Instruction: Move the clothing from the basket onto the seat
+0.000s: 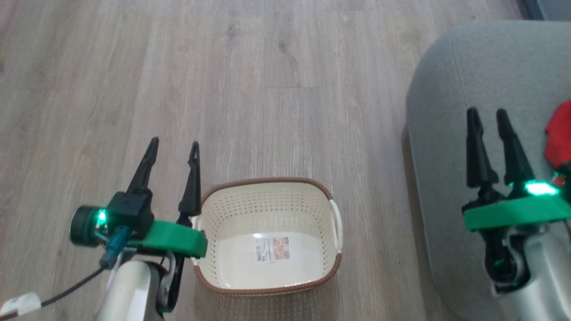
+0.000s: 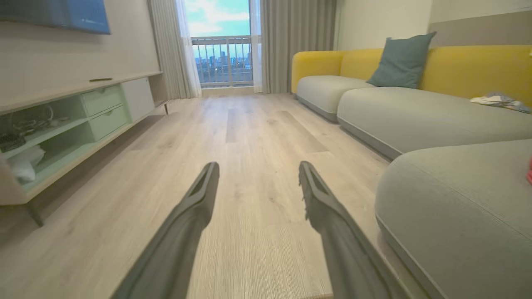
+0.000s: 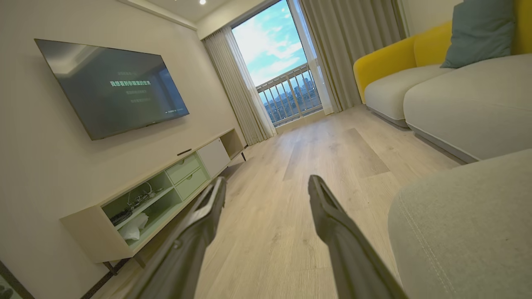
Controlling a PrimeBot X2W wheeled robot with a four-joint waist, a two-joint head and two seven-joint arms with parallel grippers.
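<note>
The cream basket with a brown braided rim stands on the wood floor, holding nothing but a label sticker on its bottom. My left gripper hovers just left of it, open, nothing between its fingers; in the left wrist view it points along the floor. My right gripper is open over the grey seat. A piece of red clothing lies on the seat at the right edge, just right of that gripper. A sliver of red clothing shows on the seat.
A low TV cabinet runs along the wall under a wall-mounted TV. A yellow-backed grey sofa with a teal cushion continues beyond the seat. Open wood floor stretches ahead to a balcony door.
</note>
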